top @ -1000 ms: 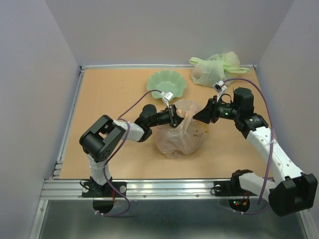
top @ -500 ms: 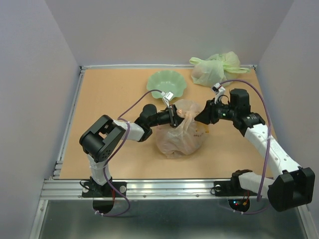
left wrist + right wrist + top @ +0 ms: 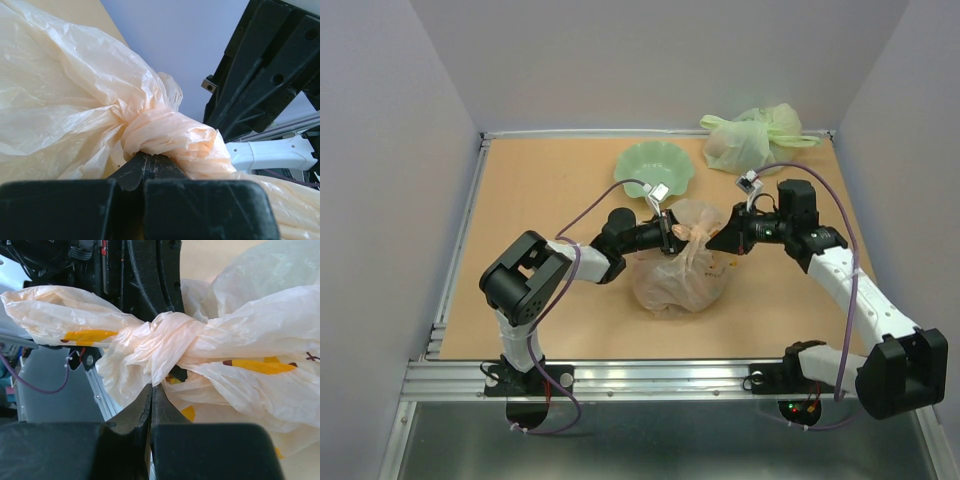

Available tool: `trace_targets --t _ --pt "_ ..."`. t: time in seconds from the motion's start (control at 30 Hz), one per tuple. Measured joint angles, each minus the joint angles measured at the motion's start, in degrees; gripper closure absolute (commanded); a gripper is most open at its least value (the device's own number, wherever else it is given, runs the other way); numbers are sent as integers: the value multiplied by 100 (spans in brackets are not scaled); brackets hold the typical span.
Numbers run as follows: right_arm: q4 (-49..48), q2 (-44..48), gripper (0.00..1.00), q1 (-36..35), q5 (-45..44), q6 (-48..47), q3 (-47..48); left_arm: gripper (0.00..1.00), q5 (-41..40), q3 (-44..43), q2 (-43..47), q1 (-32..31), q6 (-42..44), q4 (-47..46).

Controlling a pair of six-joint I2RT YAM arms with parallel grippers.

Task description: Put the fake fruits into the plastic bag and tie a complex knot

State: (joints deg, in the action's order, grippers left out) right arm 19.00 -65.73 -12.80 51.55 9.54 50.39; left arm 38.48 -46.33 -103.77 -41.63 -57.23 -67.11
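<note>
Bare table [image 3: 540, 190] left of plastic bag [image 3: 680, 285] — green bowl [image 3: 655, 168] close behind

2 inward-bent arms, left pincer [image 3: 149, 162] and right pincer [image 3: 151, 395] both closed.

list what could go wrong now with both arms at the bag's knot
1. The knot looks like one loose twist; an uneven pull could undo it instead of tightening it.
2. The right fingers are shut just under the knot, perhaps on thin film only; they might slip off or tear the bag.
3. The left fingers sit very close opposite, so the two could bump.
</note>
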Motion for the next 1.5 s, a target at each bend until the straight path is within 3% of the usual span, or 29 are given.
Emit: trace_targets --t 0.37,0.43,0.53,0.57,0.67,0.7,0.8,0.93,0.97,1.07,1.23,1.3,1.5 --pt "-271 -586 99 -83 328 122 -66 100 -28 -61 -179 -37 -673 -317" --pt "-264 -588 91 -83 313 122 -85 100 -46 -59 -216 -59 -811 -328" --pt "-258 -527 70 -83 245 136 -94 100 -74 -50 -223 -94 -946 -337" --pt "-240 -455 57 -83 179 162 -94 100 -105 -46 -223 -103 -975 -337" --pt "-219 -55 42 -116 -120 168 -94 100 -90 -15 -225 -142 -1043 -356" --pt "-179 96 41 -118 -267 138 -90 100 -81 -15 -225 -164 -1064 -361" --pt "9 546 43 -114 -673 87 -17 100 0 -15 -225 -249 -1104 -476" --pt "216 761 64 -57 -1029 55 57 100 74 -15 -225 -299 -1121 -542" --pt "286 780 75 -22 -1119 52 57 100 81 -15 -225 -302 -1121 -553" --pt "435 802 88 129 -1421 37 55 100 98 -15 -225 -299 -1121 -562" --pt "586 796 88 330 -1766 -98 55 100 125 -15 -225 -297 -1117 -595" --pt "616 789 84 337 -1753 -151 52 100 136 -15 -225 -299 -1115 -599" --pt "640 584 59 337 -1224 -295 44 100 151 -15 -225 -299 -1073 -599"
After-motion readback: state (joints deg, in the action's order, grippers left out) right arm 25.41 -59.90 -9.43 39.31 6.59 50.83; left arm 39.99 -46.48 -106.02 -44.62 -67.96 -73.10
